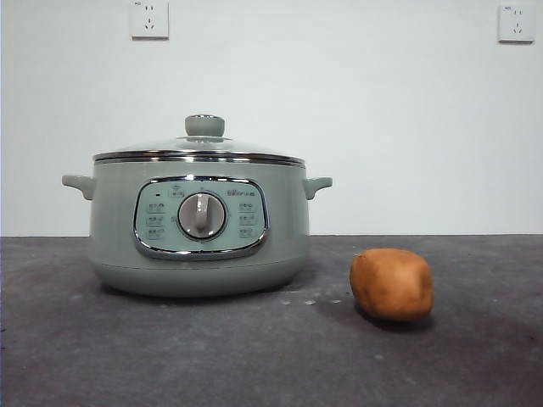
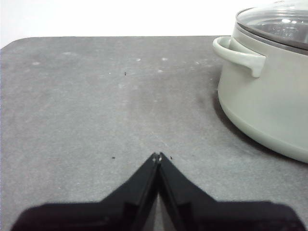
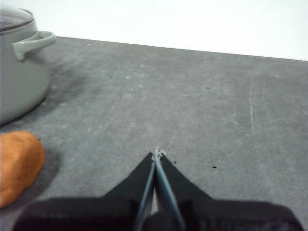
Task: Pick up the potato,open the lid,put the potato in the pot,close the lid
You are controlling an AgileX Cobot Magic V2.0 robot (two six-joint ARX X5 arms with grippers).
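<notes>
The left pincer (image 2: 159, 156) hangs over bare grey surface (image 2: 96, 106) with its jaws pressed together and nothing between them, the pot's handle off to one side of it; it looks parked to be ready for the lid. In the front view, the pot (image 1: 199, 225) stands left of centre with its dial facing forward, and the lid (image 1: 200, 153) sits squarely on it, knob up, so the opening step is not yet done. The potato (image 1: 392, 284) lies on the surface to the pot's right, near but apart from it, probably on its flatter side, though the low angle leaves that unsure. The right pincer (image 3: 157, 154) is likewise closed and empty, with the potato close beside it, which suits it for the pick-up.
</notes>
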